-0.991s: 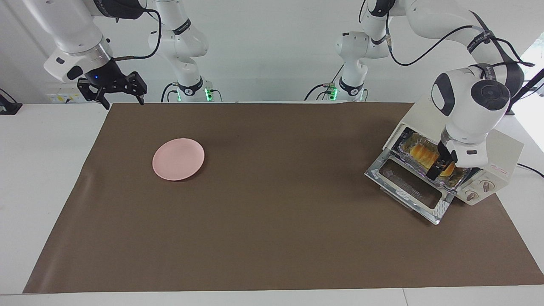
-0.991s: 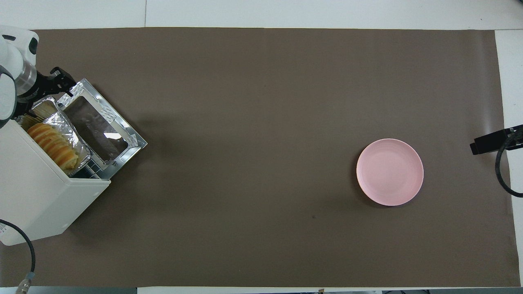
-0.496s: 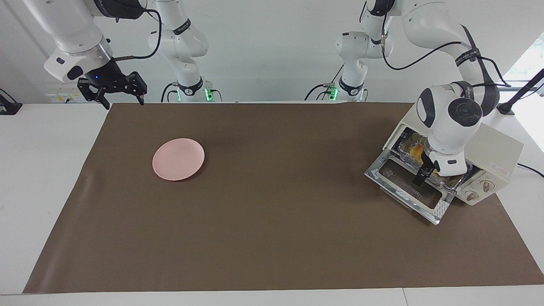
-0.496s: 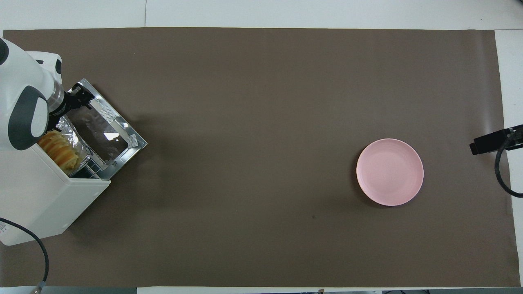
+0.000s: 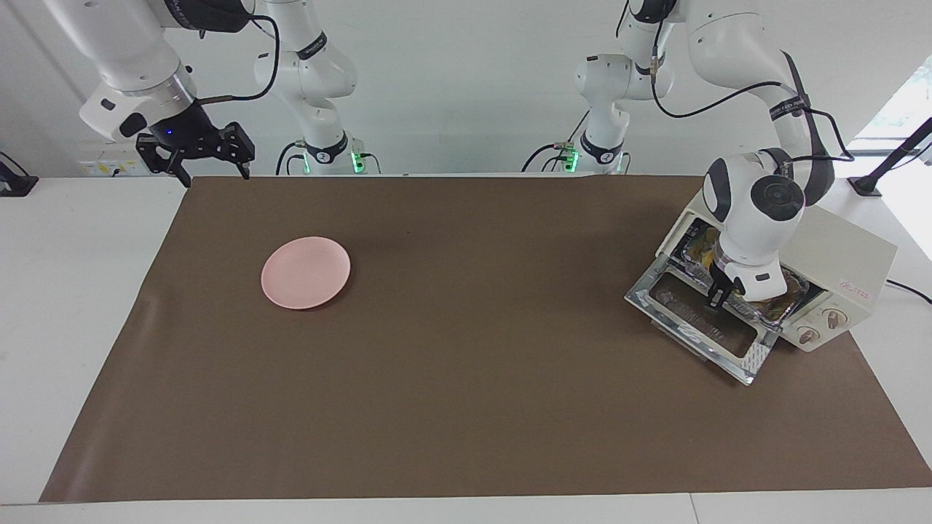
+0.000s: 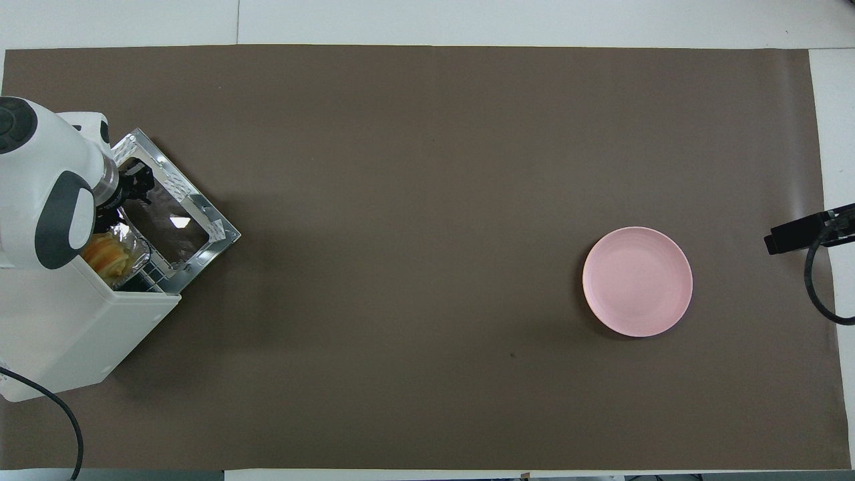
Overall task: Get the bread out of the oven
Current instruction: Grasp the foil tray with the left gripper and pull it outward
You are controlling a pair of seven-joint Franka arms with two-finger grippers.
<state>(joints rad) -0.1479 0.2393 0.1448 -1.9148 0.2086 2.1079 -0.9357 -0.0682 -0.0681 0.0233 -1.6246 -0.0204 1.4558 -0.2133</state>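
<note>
The cream-white oven (image 5: pixel 844 251) stands at the left arm's end of the table, its glass door (image 5: pixel 699 327) dropped open. A foil tray (image 6: pixel 123 234) sits on the rack, and the golden bread (image 6: pixel 107 252) lies in it, mostly covered by the left arm. My left gripper (image 5: pixel 717 298) points down at the tray's door-side rim, just above the door's inner edge. Whether it holds the rim does not show. My right gripper (image 5: pixel 195 161) waits open in the air at the right arm's end of the table, holding nothing.
A round pink plate (image 5: pixel 306 272) lies on the brown mat (image 5: pixel 466 407) toward the right arm's end. The open door juts out over the mat in front of the oven. A black cable (image 5: pixel 910 290) trails from the oven's side.
The left gripper has swung from over the bread to the tray's door-side rim, and its jaws have narrowed. The right arm has barely moved.
</note>
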